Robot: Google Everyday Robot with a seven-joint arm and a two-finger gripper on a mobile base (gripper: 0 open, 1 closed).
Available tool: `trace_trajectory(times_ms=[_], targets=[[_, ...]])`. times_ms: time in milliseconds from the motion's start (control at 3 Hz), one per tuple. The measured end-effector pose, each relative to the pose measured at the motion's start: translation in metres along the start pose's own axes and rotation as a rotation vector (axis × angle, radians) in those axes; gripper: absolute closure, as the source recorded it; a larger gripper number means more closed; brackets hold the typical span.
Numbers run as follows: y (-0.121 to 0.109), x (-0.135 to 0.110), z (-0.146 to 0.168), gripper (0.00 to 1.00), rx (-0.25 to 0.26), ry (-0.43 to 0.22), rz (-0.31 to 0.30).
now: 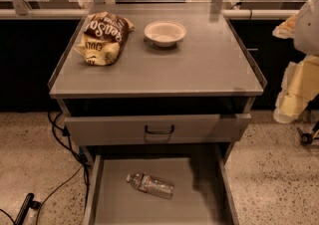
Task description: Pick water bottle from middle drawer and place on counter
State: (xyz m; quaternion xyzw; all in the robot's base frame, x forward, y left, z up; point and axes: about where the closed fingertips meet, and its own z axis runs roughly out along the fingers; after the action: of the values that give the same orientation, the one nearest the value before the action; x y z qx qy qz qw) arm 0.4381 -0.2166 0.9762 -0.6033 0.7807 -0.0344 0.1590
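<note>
The water bottle (151,185) lies on its side on the floor of the open middle drawer (199,199), white cap pointing left, a little left of the drawer's middle. The counter (199,64) is the flat grey cabinet top above it. My gripper (289,104) hangs at the far right of the view, beside the cabinet's right side, about level with the counter's front edge. It is well away from the bottle and holds nothing that I can see.
A brown and yellow chip bag (102,37) lies at the counter's back left and a white bowl (165,33) at its back middle. A closed drawer front with a dark handle (159,129) sits above the open drawer. Black cables (65,139) run on the floor at left.
</note>
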Motion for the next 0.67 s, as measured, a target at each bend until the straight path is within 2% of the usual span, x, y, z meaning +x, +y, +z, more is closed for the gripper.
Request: trace_trajectory(times_ms=[667], targets=[[0.0006,0.0027,0.0008,0.0,0.004,0.0,0.012]])
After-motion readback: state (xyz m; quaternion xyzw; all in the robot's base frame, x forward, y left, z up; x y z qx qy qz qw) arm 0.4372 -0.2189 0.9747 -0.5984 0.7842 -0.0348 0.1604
